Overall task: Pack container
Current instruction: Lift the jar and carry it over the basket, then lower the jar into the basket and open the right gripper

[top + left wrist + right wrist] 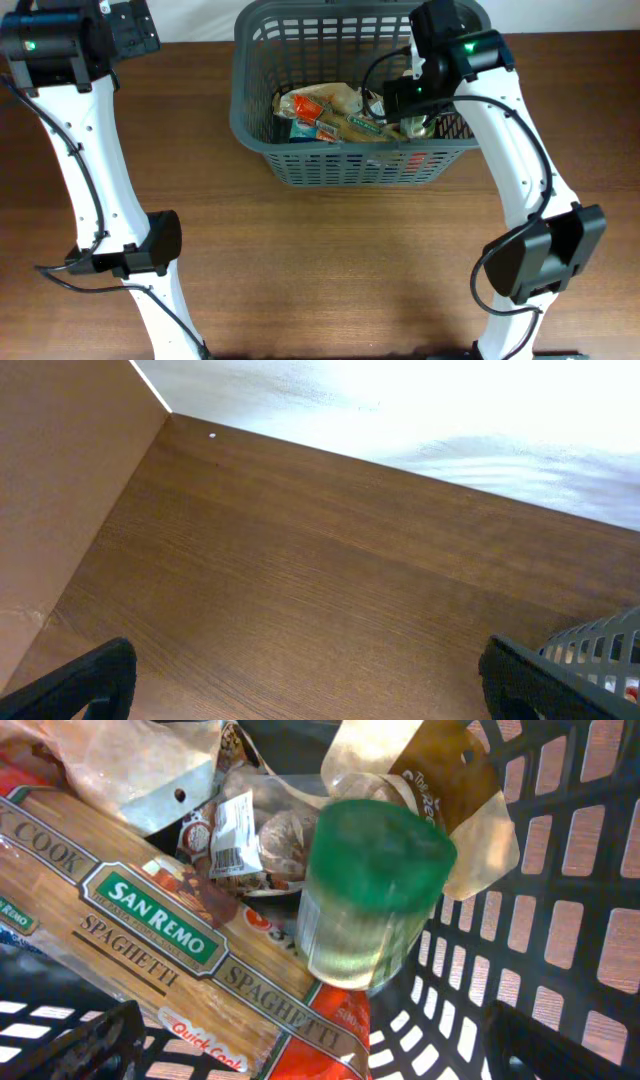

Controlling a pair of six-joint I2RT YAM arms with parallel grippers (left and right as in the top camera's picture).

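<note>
Grey plastic basket [355, 165] sits at the far middle of the wooden surface [320, 270], holding a spaghetti pack [150, 935] and a green-lidded jar [375, 890] | right tool [325, 1055] inside basket above the jar, 2 fingers apart, gripping nothing | left tool [300, 685] apart over the surface, left of basket.

Grey slotted container [360, 166], green-lidded jar [372, 895]
</note>
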